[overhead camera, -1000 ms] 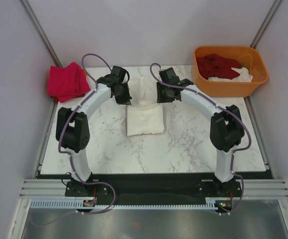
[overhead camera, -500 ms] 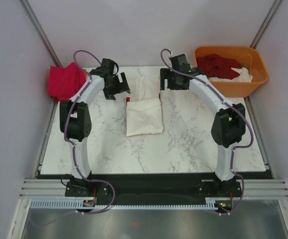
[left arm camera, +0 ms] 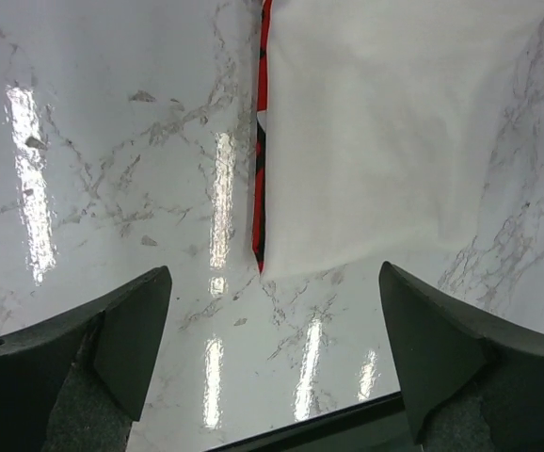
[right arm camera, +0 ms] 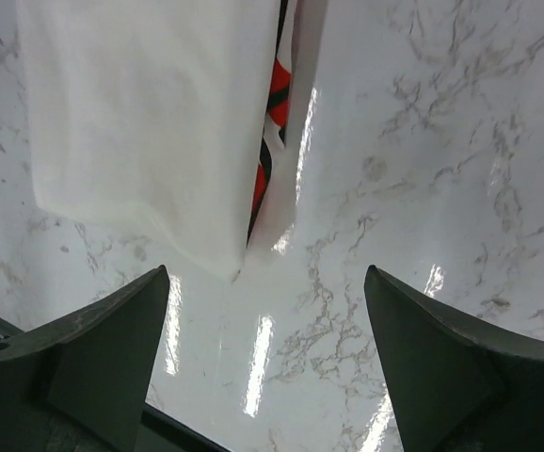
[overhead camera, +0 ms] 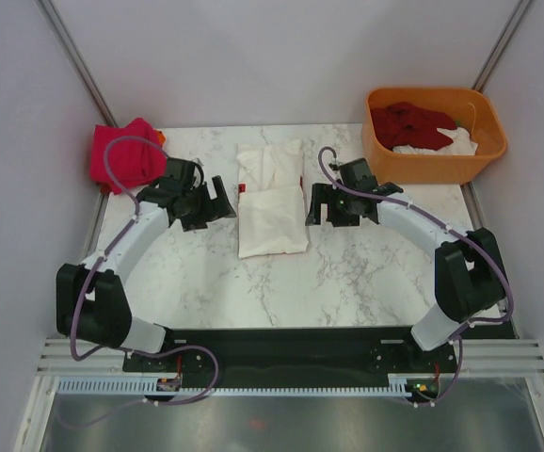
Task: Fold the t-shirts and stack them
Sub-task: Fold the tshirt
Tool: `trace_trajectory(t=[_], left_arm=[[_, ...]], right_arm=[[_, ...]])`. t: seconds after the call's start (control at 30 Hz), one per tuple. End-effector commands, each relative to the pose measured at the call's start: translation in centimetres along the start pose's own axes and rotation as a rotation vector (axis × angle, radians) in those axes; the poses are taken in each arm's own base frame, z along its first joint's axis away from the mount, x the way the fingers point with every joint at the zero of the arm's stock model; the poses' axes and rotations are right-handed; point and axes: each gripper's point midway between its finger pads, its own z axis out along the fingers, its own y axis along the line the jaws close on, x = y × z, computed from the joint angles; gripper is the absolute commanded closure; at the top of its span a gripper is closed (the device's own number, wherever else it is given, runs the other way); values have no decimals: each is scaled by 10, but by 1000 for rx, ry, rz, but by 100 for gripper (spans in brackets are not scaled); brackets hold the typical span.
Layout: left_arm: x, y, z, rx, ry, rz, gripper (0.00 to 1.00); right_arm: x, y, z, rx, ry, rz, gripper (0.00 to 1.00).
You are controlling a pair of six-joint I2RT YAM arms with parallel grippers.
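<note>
Your white cloth t-shirt with red printed marks [overhead camera: 272,202] lies partly folded in the middle of the white marble-patterned table [overhead camera: 347,273]. Its long axis runs from near to far. A smooth folded panel covers its near half, and a more rumpled part reaches toward the far edge. A sliver of red print shows at the shirt's left edge.

Your left gripper [overhead camera: 219,200] hangs just left of the shirt with its jaws spread wide, holding nothing. In its wrist view the left gripper [left arm camera: 272,377] frames bare marble, with the shirt's corner [left arm camera: 394,132] and a red-and-black strip of print beyond the fingers.

Your right gripper [overhead camera: 321,205] sits just right of the shirt, likewise released and empty. Its wrist view shows the right gripper [right arm camera: 263,367] apart from the cloth [right arm camera: 150,113], which has red print peeking from under the folded layer.

The bright pink-red t-shirt [overhead camera: 126,155] is bunched at the far-left corner of the table. At the far right, the orange plastic tub [overhead camera: 437,168] holds a dark red t-shirt [overhead camera: 413,124] on top of a white t-shirt [overhead camera: 446,144].
</note>
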Motion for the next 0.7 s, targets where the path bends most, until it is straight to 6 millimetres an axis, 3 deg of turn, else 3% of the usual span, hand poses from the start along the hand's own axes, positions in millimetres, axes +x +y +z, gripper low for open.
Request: trace_trajectory(t=[0.0,0.03,0.07,0.13,0.33,0.37,0.67], left_arm=[[12,-13,-3,115,-56,36,2],[16,-14,-9,132,-73,39,3],[33,-7,-2,122,-41,32,3],[48,1,6,116,-29,21,3],[71,-4,31,144,24,15,6],[84,-6,39,139,59,30,7],[92,-14,64,108,71,25,12]], right_arm=[[2,29,-8,-178,-50,20,7],[5,29,-8,-182,-50,24,7],[7,30,-8,-193,-55,27,7],[14,28,-4,-203,-46,39,7],[34,22,12,-208,-3,59,9],[37,24,14,-216,3,64,14],[68,24,43,-239,81,78,25]])
